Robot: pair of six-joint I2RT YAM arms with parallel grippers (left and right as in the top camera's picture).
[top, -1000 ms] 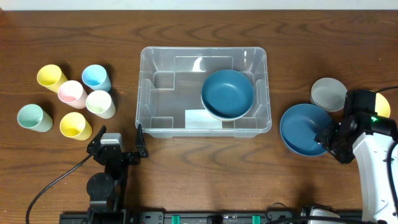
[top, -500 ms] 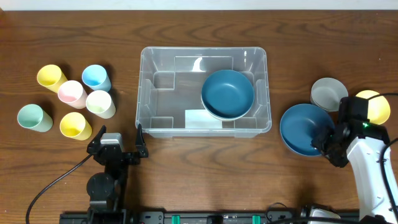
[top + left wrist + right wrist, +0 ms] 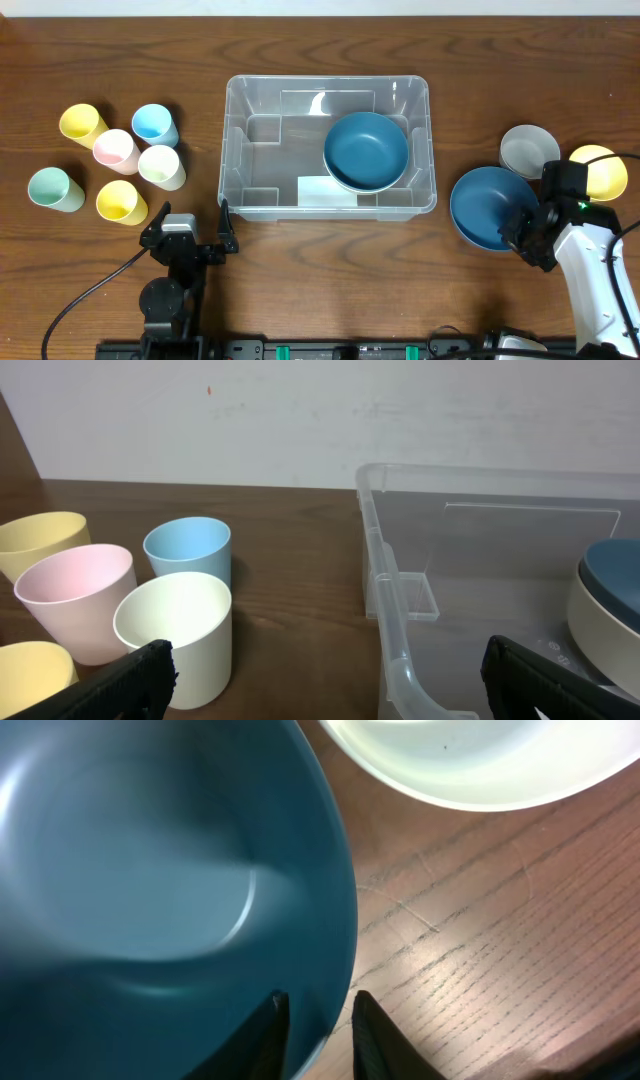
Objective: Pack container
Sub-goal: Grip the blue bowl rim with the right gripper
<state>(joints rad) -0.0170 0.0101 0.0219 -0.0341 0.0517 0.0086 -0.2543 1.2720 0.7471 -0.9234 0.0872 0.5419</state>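
- Over the table, overhead view: the container [image 3: 229,140] sits at centre with a packed blue bowl [image 3: 366,150] in its right half. A loose blue bowl [image 3: 485,205] lies to its right on the wood.
- Same view: the right gripper [image 3: 522,238] sits at the loose bowl's near right edge, with a pale grey bowl [image 3: 527,150] and a yellow bowl [image 3: 600,170] just beyond. Risk: a swing on lifting could knock either neighbour.
- Same view: the left gripper [image 3: 188,225] is parked near the container's front left corner, its jaws wide apart and holding nothing. Six cups [image 3: 115,150] stand to the left, well clear of the bowls. Risk: low.
- Left wrist view: the container [image 3: 400,620] wall rises close ahead, with the cream cup [image 3: 175,625] nearest on the left. Risk: any forward reach here could shove the bin or tip a cup.
- Right wrist view: the right gripper [image 3: 320,1030] straddles the loose blue bowl [image 3: 150,870] at its rim, one finger inside and one outside. The jaws are close together; I cannot tell whether they pinch yet.
- Same view: the hold is on a thin rim at one edge. Risk: the bowl may droop, twist or slip out when raised.
- Same view: the pale grey bowl [image 3: 480,760] lies just beside. Risk: a tilting bowl could strike it.
- Judgement: on the way over, a sagging bowl could catch the container's wall or land crooked on the packed one.
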